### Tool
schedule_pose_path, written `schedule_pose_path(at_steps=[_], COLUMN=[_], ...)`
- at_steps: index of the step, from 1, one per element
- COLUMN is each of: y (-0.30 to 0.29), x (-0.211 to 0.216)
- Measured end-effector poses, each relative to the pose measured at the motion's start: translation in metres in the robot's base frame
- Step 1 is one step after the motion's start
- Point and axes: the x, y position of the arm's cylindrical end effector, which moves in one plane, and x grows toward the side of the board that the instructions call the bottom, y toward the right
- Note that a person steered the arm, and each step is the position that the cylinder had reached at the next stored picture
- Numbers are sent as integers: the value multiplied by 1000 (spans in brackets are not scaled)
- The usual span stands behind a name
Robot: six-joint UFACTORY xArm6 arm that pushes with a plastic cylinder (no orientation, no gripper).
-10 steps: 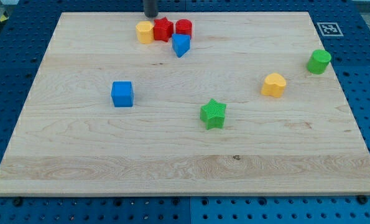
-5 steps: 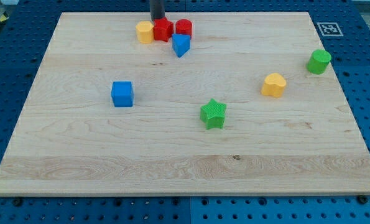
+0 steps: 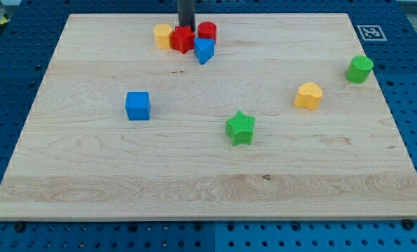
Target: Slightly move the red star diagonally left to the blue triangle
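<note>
The red star (image 3: pixel 182 40) lies near the top of the wooden board (image 3: pixel 89 161), touching the yellow block (image 3: pixel 163 35) on its left. The blue triangle (image 3: pixel 204 50) sits just to its lower right, close against it. A red cylinder (image 3: pixel 207 31) stands to the star's upper right. My tip (image 3: pixel 186 27) is at the star's top edge, touching it from above, between the yellow block and the red cylinder.
A blue cube (image 3: pixel 137 106) lies left of centre. A green star (image 3: pixel 240 128) lies near the middle. A yellow heart (image 3: pixel 308 95) and a green cylinder (image 3: pixel 359 68) lie at the right. A marker tag (image 3: pixel 368 32) sits at the top right corner.
My tip has moved right, from above the yellow block to the red star's top edge. The red star has shifted slightly down toward the blue triangle.
</note>
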Motion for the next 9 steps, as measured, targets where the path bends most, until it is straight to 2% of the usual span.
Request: schedule_pose_path(at_steps=[1,2,9], y=[12,19,-31], x=[-9,-46,-50])
